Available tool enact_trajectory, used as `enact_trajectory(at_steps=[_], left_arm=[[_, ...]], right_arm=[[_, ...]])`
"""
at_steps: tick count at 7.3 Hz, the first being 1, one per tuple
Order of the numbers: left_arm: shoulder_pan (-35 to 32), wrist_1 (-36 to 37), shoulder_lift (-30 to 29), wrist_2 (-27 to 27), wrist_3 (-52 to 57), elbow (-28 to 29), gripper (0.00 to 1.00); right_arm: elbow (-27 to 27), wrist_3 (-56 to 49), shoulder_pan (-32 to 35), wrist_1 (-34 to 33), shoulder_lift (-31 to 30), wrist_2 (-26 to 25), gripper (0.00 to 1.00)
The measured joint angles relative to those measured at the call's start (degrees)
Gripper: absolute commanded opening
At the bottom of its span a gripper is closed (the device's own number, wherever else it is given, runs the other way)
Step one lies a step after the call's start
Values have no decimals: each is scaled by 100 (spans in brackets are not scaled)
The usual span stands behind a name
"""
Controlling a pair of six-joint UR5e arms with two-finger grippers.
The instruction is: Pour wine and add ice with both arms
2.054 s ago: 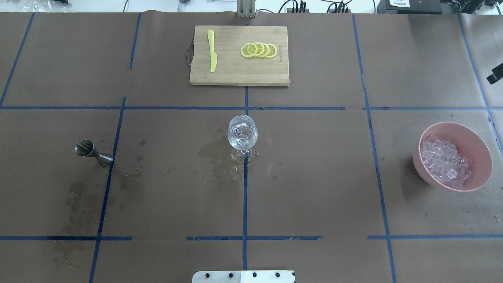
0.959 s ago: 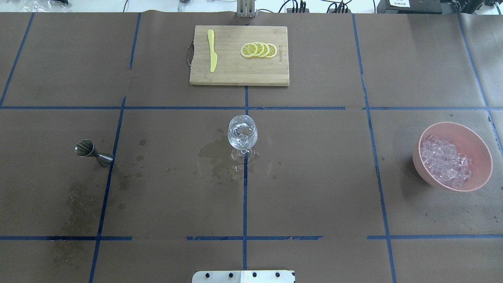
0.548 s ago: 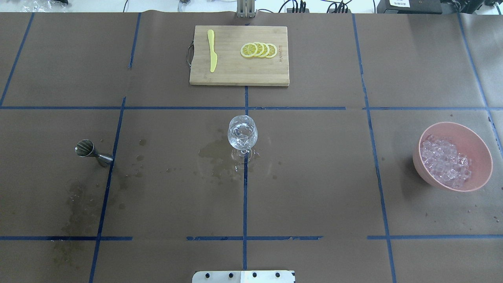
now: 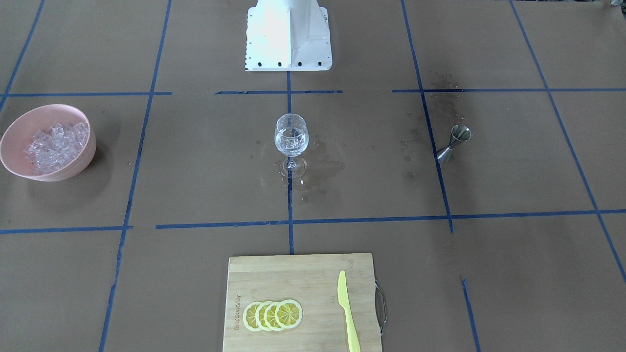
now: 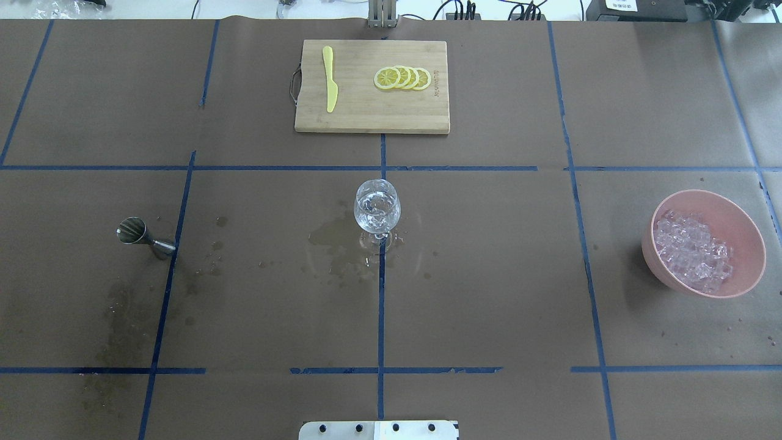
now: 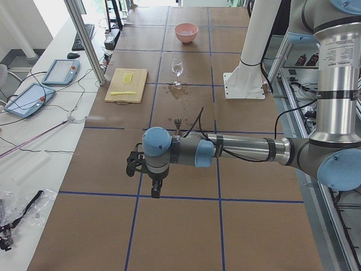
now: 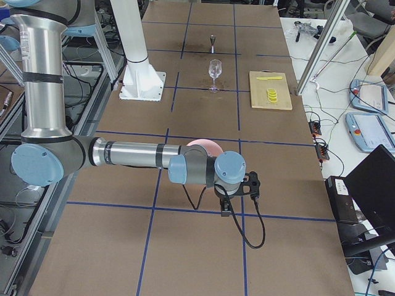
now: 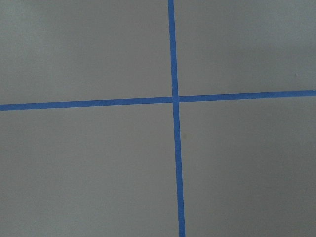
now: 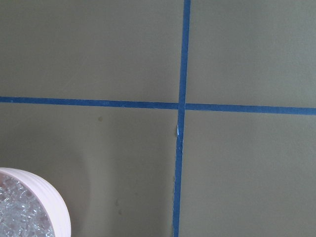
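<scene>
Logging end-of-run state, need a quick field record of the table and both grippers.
wine glass: upright, centre of table, clear liquid inside
wet patch: around the glass foot
jigger: upright, robot's left
pink bowl: robot's right, heaped with ice
cutting board: far edge; yellow knife, lemon slices on it
left gripper: over bare table, state cannot tell
right gripper: near bowl, state cannot tell

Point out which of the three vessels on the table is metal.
The small hourglass-shaped jigger, on the robot's left. The wine glass is clear, the bowl pink.

Bowl (image 7: 199,143) half behind right arm (image 7: 133,154)
</scene>
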Motion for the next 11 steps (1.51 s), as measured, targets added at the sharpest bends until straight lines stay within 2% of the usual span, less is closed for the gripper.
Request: enact_trajectory(at_steps=[6, 11], left_arm=[[1, -117, 3, -6, -4, 17, 100], [1, -119, 7, -4, 7, 26, 100]], right_arm=[[243, 584, 1, 19, -29, -91, 100], [289, 637, -8, 57, -42, -157, 100]])
